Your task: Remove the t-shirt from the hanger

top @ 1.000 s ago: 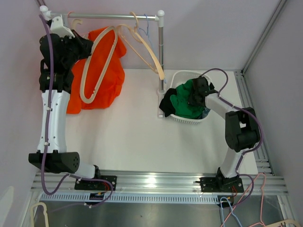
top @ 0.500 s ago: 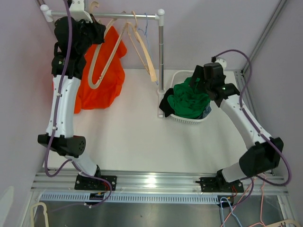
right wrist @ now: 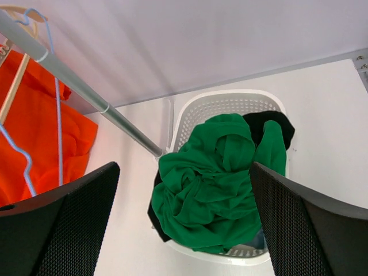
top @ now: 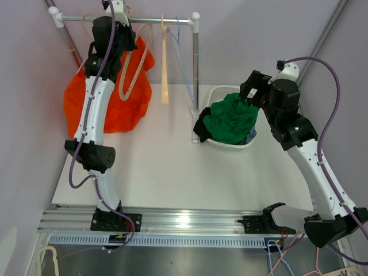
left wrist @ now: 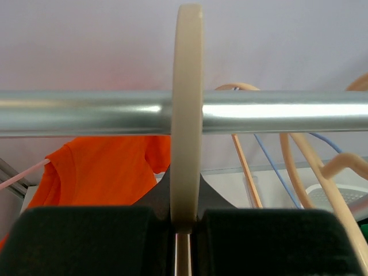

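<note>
An orange t-shirt (top: pixel 106 100) hangs at the left end of the metal rail (top: pixel 144 20), with a thin pink hanger (top: pixel 76 57) at its upper left. My left gripper (top: pixel 121 22) is raised to the rail and shut on the hook of a bare cream hanger (top: pixel 133 68). In the left wrist view that hook (left wrist: pixel 188 86) loops over the rail (left wrist: pixel 86 112), pinched in my left gripper (left wrist: pixel 185 230), with the t-shirt (left wrist: pixel 98 167) behind. My right gripper (top: pixel 248 92) stands open and empty above the basket, seen likewise in its wrist view (right wrist: pixel 184 230).
A white basket (top: pixel 217 92) right of the rail's post (top: pixel 195 63) holds a green garment (top: pixel 233 121) over dark clothes. Another cream hanger (top: pixel 164 63) and a blue wire hanger (top: pixel 181 52) hang on the rail. Walls stand close behind and on both sides.
My left arm has moved the cream hanger to the right until its hook sits over the rail. My right gripper has opened and risen from the basket, leaving the green garment there.
</note>
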Controlling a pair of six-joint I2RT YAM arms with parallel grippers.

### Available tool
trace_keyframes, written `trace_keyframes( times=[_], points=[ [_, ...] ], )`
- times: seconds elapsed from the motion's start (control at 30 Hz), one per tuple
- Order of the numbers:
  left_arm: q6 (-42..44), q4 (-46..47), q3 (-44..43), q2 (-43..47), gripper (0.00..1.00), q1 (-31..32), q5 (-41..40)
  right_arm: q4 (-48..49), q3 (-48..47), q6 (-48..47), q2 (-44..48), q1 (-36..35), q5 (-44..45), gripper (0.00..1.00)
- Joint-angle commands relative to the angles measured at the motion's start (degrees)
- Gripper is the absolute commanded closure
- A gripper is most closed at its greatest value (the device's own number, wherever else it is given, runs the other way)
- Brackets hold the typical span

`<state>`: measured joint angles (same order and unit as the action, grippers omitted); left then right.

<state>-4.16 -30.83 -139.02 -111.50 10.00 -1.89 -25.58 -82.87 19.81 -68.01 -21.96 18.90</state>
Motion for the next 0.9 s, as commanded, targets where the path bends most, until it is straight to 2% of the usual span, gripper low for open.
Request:
trace_keyframes(
  times=[0.0, 0.23, 0.3, 0.33, 0.43, 0.53, 0.57, 0.63, 0.67, 0.7, 0.73, 0.77, 0.87],
  points=[
    [0.9, 2.1, -3.5, -1.3, 0.99, 0.6, -0.6, 3.0, 1.9, -2.0, -0.1, -0.3, -0.9, 0.01],
    [0.5, 4.4, -1.7, -3.0, 1.00, 2.2, 5.7, 3.8, 5.7, -0.9, 3.1, -0.4, -3.2, 0.00],
    [-0.1, 3.9, -1.2, -2.8, 1.00, 2.2, 10.2, 3.5, 6.6, -0.7, 4.5, -0.4, -2.6, 0.01],
    [-0.2, 3.8, -0.6, -2.2, 0.99, 2.3, 15.0, 3.3, 6.7, -0.7, 4.7, -0.4, -2.5, 0.01],
    [-1.1, 5.9, 5.3, 2.2, 0.98, 2.8, 19.3, 2.2, 6.2, -0.2, 4.8, -0.4, -2.5, 0.00],
    [-1.6, 6.4, 9.4, 5.6, 0.54, 2.9, 19.7, 1.9, 6.2, 0.7, 5.1, -0.5, -3.2, 0.01],
    [-2.1, 5.0, 9.6, 6.5, 0.29, 2.9, 17.1, 1.6, 6.1, 1.2, 5.2, -0.6, -3.5, 0.01],
    [-1.9, 4.5, 11.1, 9.8, 0.18, 2.6, 16.2, 1.2, 5.5, 1.5, 4.9, -1.1, -4.0, 0.01],
    [-1.9, 5.0, 12.3, 11.5, 0.17, 2.4, 16.4, 0.8, 5.4, 1.5, 4.9, -1.2, -4.0, 0.01],
    [-1.9, 5.9, 17.2, 13.6, 0.15, 1.9, 16.2, 0.6, 5.2, 1.5, 4.8, -1.4, -3.9, 0.01],
    [-2.3, 7.3, 19.3, 18.5, 0.12, 1.3, 16.3, 0.4, 4.8, 1.6, 4.7, -1.7, -4.1, 0.01],
    [-2.8, 8.6, 21.2, 21.1, 0.03, 0.6, 18.7, 0.0, 4.7, 1.7, 4.6, -2.0, -4.4, 0.00],
    [-2.2, 10.8, 29.1, 30.4, 0.01, -2.2, 18.4, -0.2, 4.7, 2.1, 4.7, -3.3, -4.9, 0.00]
  ],
)
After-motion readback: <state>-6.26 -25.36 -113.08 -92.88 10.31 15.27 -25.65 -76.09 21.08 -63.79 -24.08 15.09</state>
